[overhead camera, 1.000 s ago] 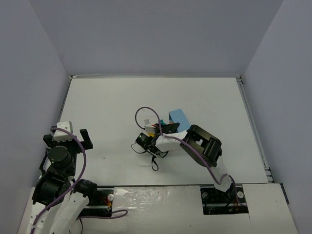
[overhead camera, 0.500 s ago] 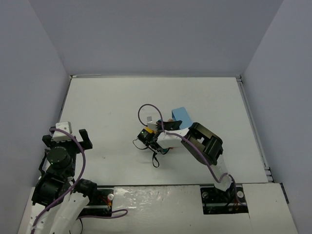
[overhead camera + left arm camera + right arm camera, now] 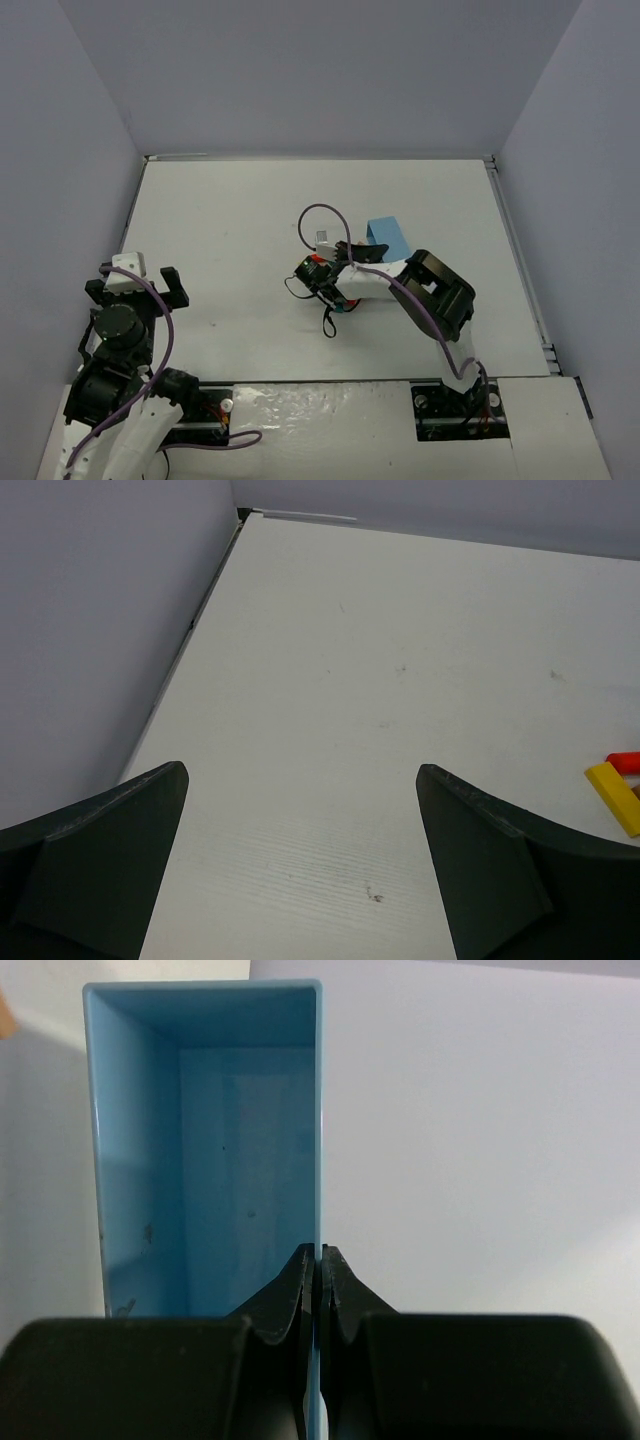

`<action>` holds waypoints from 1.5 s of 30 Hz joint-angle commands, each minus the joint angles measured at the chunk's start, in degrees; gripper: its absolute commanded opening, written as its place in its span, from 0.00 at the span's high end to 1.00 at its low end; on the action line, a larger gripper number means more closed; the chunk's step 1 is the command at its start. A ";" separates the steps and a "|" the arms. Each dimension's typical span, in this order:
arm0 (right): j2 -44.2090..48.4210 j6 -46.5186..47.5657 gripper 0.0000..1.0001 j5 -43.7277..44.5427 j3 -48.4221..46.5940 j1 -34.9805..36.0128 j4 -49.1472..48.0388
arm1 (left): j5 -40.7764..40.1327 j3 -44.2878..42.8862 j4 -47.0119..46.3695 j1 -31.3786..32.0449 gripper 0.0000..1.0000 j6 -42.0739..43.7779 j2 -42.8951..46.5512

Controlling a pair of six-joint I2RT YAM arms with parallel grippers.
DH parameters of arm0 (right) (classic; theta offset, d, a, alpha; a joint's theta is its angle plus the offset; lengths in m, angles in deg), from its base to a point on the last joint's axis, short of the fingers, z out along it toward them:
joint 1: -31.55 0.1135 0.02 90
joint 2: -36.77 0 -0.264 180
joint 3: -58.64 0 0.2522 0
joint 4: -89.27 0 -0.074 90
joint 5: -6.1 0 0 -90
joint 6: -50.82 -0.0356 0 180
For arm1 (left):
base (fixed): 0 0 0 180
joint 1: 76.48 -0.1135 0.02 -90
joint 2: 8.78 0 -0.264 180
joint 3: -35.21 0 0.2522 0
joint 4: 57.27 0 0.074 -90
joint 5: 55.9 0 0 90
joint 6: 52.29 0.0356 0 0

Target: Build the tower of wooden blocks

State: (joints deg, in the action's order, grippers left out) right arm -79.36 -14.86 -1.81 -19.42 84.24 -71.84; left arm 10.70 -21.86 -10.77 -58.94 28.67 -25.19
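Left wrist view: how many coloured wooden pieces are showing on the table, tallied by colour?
Yellow rectangular wooden block: 1
Red wooden piece, cut off at the frame edge: 1
Total: 2

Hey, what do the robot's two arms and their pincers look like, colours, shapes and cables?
The left arm and right arm mix black joint housings with white link covers, and a purple cable loops along each. The left pincer and right pincer have matte black, wedge-shaped fingers. No markings are legible.
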 commanded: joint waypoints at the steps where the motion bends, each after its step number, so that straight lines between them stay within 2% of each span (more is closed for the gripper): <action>1: 11.46 -4.06 1.00 9.64 1.87 0.02 0.41 | 0.05 -1.69 -2.91 -0.31 0.03 -0.45 -0.64; 6: 21.20 -7.53 1.00 0.57 4.78 -0.22 0.44 | 0.02 -1.69 -2.85 -0.31 0.03 -0.45 -0.44; 17: 48.98 -6.57 1.00 -33.20 12.53 -0.20 -1.68 | -0.14 -1.60 -3.01 -0.24 0.03 -0.47 1.07; 23: 53.98 -5.60 1.00 -41.90 12.70 -1.53 -0.47 | 0.02 -1.51 -3.12 -0.14 0.03 -0.54 1.20; 30: 50.35 -8.68 1.00 -63.22 8.11 -17.06 1.29 | 0.20 -1.43 -3.12 -0.14 0.03 -0.37 0.50; 35: 41.48 -9.56 1.00 -75.64 1.27 -31.84 1.21 | 0.37 -1.43 -3.24 -0.05 0.03 -0.37 -0.45; 45: 20.58 -7.70 1.00 -88.00 -17.06 -52.61 1.03 | 0.47 -1.33 -3.29 0.04 0.03 -0.28 -0.20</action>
State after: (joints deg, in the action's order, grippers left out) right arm -53.39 -23.06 -82.44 -27.70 37.49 -68.11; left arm 10.74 -21.86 -10.80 -58.92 28.56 -24.07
